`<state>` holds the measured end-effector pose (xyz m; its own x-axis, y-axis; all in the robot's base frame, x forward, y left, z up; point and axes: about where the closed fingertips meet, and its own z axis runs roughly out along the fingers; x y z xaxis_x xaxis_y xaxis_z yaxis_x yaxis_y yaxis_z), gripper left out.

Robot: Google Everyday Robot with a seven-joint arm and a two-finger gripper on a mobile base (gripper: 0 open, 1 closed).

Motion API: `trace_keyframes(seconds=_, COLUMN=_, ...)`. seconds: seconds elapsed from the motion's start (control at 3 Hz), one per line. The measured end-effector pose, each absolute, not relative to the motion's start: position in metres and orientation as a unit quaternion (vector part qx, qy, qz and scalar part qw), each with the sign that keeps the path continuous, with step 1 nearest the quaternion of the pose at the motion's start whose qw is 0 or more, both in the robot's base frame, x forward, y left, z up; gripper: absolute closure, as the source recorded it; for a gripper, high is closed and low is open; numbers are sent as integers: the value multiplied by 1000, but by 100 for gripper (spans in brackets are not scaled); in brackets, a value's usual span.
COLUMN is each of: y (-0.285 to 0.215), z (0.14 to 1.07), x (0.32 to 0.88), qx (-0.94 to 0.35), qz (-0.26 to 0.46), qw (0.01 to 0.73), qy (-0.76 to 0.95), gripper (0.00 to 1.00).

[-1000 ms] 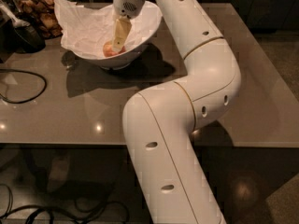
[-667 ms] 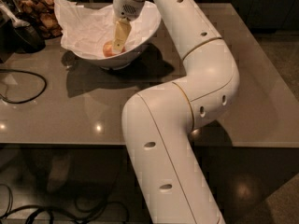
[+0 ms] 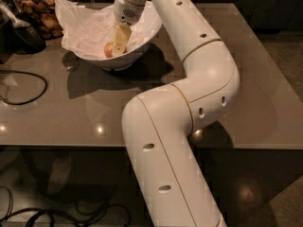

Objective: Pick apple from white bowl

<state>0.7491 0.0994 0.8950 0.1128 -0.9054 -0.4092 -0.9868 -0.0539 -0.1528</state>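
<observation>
Tool: reached down into the white bowl in the upper left of the frame, pale tip set right against the apple.
Tool state: could not be told, whether spread, pressed together or pinching the fruit.
Apple: lay low in the bowl's hollow on the crumpled paper, just left of the tool's tip and partly covered by it.
White bowl: stood on the counter with its rim tilted, near a dark container of brown snacks at the top-left corner.
Step in hand: judged to be the lowering around the apple, before the grasp, with the lift not yet begun.
Centring: called for straddling the fruit across its widest part before closing; likely to squirt sideways over the paper if taken off-centre, being round and smooth.
Pressure: best applied slowly and firmly, enough to hold without bruising.
Paper: worth keeping out of the pinch; likely to drag the lining, perhaps the bowl too, upward if caught.
Lift: best taken straight up until clear of the high rim, and only then away; liable to knock the tilted bowl if pulled sideways early.
Arm: filled the centre and lower frame, elbow bent over the counter.
Cable: looped at the left edge, well apart from the work.
</observation>
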Motion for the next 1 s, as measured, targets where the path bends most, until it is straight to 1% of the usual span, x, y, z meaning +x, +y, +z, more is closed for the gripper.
trace_keyframes(seconds=1.0, y=105, z=877, x=747, qx=-722, qz=119, qw=184, qy=657, gripper=20)
